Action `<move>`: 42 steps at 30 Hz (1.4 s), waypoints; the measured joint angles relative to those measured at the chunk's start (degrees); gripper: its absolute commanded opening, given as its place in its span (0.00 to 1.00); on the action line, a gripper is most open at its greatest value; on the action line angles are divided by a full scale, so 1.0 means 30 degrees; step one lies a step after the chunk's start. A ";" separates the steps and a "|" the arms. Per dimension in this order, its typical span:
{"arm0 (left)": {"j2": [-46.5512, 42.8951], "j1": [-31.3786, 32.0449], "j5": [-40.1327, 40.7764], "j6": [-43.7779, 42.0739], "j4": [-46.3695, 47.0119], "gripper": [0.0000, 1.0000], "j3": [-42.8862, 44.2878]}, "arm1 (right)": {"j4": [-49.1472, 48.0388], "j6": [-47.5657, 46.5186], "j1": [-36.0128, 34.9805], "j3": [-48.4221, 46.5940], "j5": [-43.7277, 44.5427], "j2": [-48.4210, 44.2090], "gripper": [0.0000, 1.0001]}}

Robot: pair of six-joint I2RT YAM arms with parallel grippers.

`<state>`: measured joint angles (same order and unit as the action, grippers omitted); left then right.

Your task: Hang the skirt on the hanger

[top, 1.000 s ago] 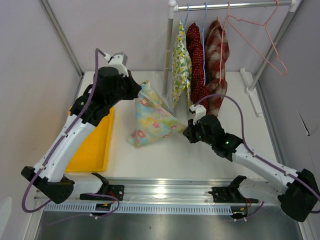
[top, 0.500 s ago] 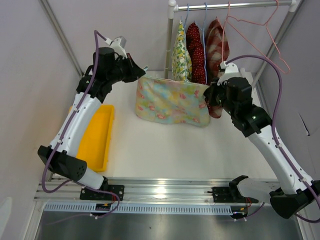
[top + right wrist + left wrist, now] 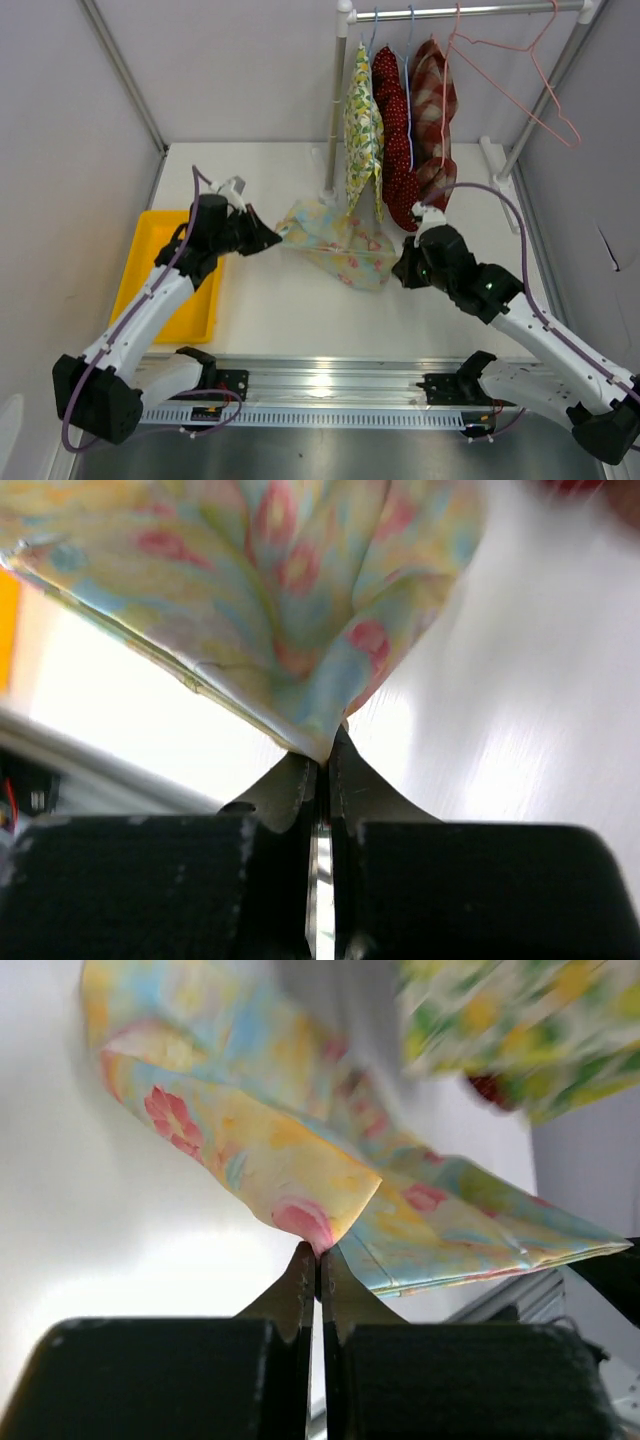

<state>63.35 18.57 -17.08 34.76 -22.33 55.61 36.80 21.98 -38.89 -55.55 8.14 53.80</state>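
The skirt (image 3: 335, 243) is pale yellow and blue with pink flowers. It sags low over the white table, held by both ends. My left gripper (image 3: 274, 238) is shut on its left corner (image 3: 300, 1215). My right gripper (image 3: 402, 270) is shut on its right corner (image 3: 320, 742). An empty pink wire hanger (image 3: 520, 95) hangs on the rail at the back right, far above both grippers.
A garment rail (image 3: 470, 12) at the back holds three hung garments: yellow floral (image 3: 360, 120), red dotted (image 3: 392, 125), red plaid (image 3: 432, 110). Its post (image 3: 335, 110) stands just behind the skirt. A yellow tray (image 3: 150, 270) lies at the left.
Both arms have come down and forward from near the rail. The skirt, stretched wide and high half a second ago, now hangs slack and crumpled close to the table.
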 measured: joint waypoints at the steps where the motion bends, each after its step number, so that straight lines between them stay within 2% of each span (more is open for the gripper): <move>1: -0.0750 0.0007 0.0102 0.0401 -0.0036 0.00 -0.1370 | 0.0277 0.0627 -0.0612 0.0670 0.0022 -0.0233 0.00; 4: -0.2776 0.0007 0.0372 0.1501 -0.0313 0.00 -0.3963 | 0.1297 0.2448 -0.2455 0.1887 0.0335 -0.0627 0.00; 9: -0.5923 0.0015 0.0925 0.3497 -0.0153 0.00 -0.6637 | 0.2106 0.5792 -0.4838 0.3366 0.1290 -0.1260 0.00; 11: -0.6594 0.0022 0.0925 0.4211 0.0058 0.03 -0.7482 | 0.2084 0.6994 -0.5413 0.4240 0.1435 -0.1581 0.12; 12: -0.6703 0.0036 0.0816 0.4466 0.0124 0.15 -0.7817 | 0.2062 0.7643 -0.5697 0.4743 0.1494 -0.1785 0.21; 13: -0.6688 0.0066 0.0787 0.4554 0.0182 0.20 -0.8087 | 0.2135 0.8094 -0.5952 0.5151 0.1545 -0.1960 0.34; 14: -0.6615 0.0066 0.0838 0.4677 0.0204 0.25 -0.8320 | 0.2317 0.8597 -0.6156 0.5472 0.1603 -0.2171 0.41; 15: -0.6543 0.0044 0.1035 0.4743 0.0197 0.37 -0.8524 | 0.2667 0.8976 -0.6273 0.5705 0.1763 -0.2375 0.48; 16: -0.6477 0.0000 0.1180 0.4728 0.0175 0.42 -0.8648 | 0.3045 0.9311 -0.6339 0.5836 0.1960 -0.2557 0.62; 17: -0.6404 -0.0007 0.1202 0.4692 0.0117 0.50 -0.8670 | 0.3315 0.9624 -0.6375 0.5858 0.2120 -0.2688 0.67; 20: -0.6426 -0.0007 0.1129 0.4510 0.0248 0.59 -0.8670 | 0.3810 0.9952 -0.6382 0.5712 0.2820 -0.2769 0.76; 24: -0.6688 -0.0007 0.1093 0.3949 0.0007 0.60 -0.8459 | 0.4204 0.9967 -0.6280 0.4983 0.3570 -0.2178 0.78; 29: -0.6288 0.0007 0.0532 0.2856 -0.0255 0.55 -0.7096 | 0.4197 0.8517 -0.3657 0.3570 0.3585 -0.1158 0.76; 32: -0.5668 0.0102 0.0415 0.2171 -0.0291 0.54 -0.6266 | 0.4248 0.6834 -0.0517 0.1574 0.2951 -0.1100 0.74; 38: -0.5260 0.0401 0.0393 0.1035 -0.0736 0.53 -0.4838 | 0.3963 0.3162 0.5340 -0.5435 0.0962 -0.0219 0.74; 42: -0.4925 0.0663 0.0087 0.0546 -0.0758 0.54 -0.4102 | 0.3548 0.0780 0.9384 -1.1876 -0.0663 0.2033 0.78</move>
<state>48.58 20.56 -16.82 36.40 -24.60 43.31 47.44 24.32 -10.74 -91.18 6.15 59.90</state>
